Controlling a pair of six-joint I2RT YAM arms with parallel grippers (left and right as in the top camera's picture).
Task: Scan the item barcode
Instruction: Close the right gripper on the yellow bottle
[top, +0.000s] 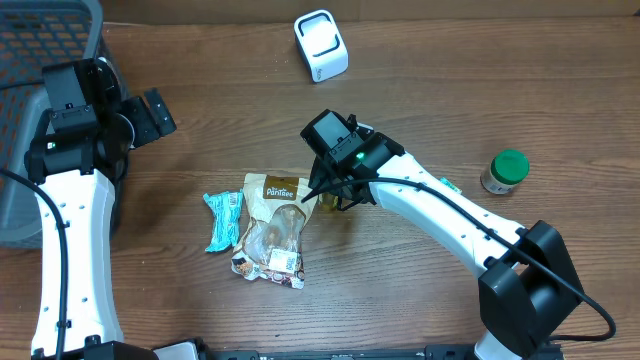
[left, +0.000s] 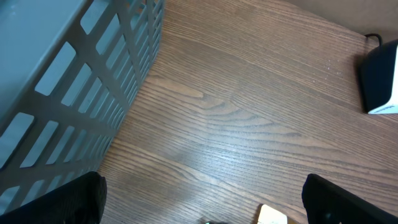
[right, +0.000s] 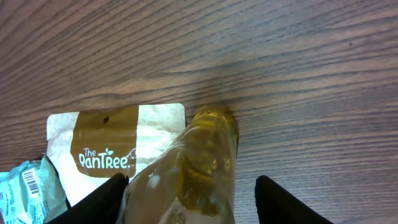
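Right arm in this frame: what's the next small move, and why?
Probably close the right gripper on the yellow translucent item. The fingers straddle it where it lies beside the PanTree pouch, but a gap shows on one side. It looks not yet gripped, so it needs a firm hold before any lift.

Wood-grain table (top: 200, 120): grey lattice basket (top: 50, 25) upper left, white scanner (top: 321, 45) top centre, green-capped jar (top: 505, 171) right, brown-white pouch (top: 273, 225) and blue packet (top: 223, 220) centre.

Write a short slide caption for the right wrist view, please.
Right gripper straddling a translucent yellow item on the wooden table, beside The PanTree pouch.
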